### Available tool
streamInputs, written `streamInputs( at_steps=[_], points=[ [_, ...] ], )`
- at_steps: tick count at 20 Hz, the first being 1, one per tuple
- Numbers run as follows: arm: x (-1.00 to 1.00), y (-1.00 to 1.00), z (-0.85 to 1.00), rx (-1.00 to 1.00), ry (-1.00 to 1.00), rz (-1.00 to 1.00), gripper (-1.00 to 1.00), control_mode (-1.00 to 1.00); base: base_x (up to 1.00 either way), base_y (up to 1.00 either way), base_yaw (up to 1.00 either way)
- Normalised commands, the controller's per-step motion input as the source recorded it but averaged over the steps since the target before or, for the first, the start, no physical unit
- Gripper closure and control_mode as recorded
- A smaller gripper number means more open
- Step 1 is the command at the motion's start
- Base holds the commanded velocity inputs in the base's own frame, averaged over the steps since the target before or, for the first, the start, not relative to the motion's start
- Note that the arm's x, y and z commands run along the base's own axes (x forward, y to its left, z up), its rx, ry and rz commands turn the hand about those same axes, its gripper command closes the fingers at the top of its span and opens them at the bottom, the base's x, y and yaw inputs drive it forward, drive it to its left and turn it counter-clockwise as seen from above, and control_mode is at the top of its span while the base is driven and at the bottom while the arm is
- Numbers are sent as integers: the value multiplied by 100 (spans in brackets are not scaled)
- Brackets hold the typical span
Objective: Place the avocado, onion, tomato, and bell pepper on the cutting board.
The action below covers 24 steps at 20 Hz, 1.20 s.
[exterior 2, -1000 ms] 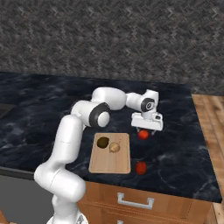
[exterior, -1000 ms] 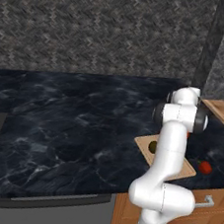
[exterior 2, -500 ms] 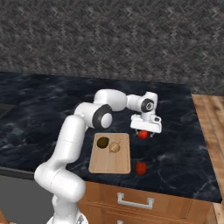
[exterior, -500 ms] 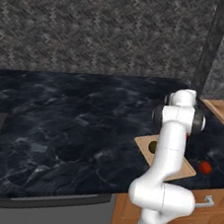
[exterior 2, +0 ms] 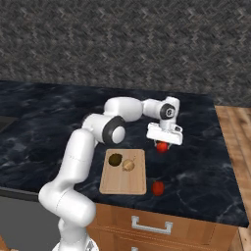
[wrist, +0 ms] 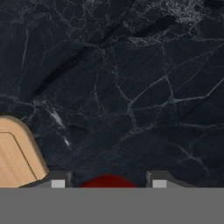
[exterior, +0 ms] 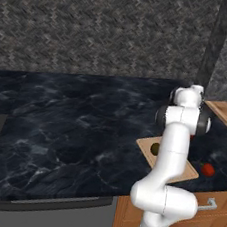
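Observation:
The cutting board [exterior 2: 123,182] lies near the counter's front edge, with the dark avocado [exterior 2: 115,159] and the tan onion [exterior 2: 128,165] on its far end. Right of the board, in my gripper, is the red bell pepper [exterior 2: 162,147]. My gripper [exterior 2: 162,143] has just lifted it. In the hand view the fingertips [wrist: 59,180] stand either side of the bell pepper [wrist: 107,183], and my gripper [wrist: 108,179] is closed on it. The shiny red tomato [exterior 2: 157,188] rests by the board's near right corner. The left base view shows the avocado [exterior: 154,149] and the tomato [exterior: 208,169].
The dark marble counter [exterior 2: 49,127] runs wide to the left and back to a grey tiled wall [exterior 2: 122,44]. Its front edge passes just below the tomato, above wooden drawers [exterior 2: 152,226]. A corner of the cutting board [wrist: 15,153] shows at the hand view's left.
The hand has risen a little with the bell pepper. Its fingers have drawn in from wide open to close around it. The other vegetables and the board have stayed put.

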Motion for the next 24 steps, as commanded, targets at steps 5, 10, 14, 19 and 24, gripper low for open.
streamInputs(
  at_steps=[5,10,14,19,24],
  points=[
    [-49,29,64,4,-2,0,100,-100,0,0,0],
    [-95,67,34,1,-10,0,100,-100,0,0,0],
    [-100,75,20,0,-13,0,100,-100,0,0,0],
    [-92,72,3,0,-10,0,100,-100,0,0,0],
    [-64,60,0,-2,-8,0,100,-100,0,0,0]
  ],
)
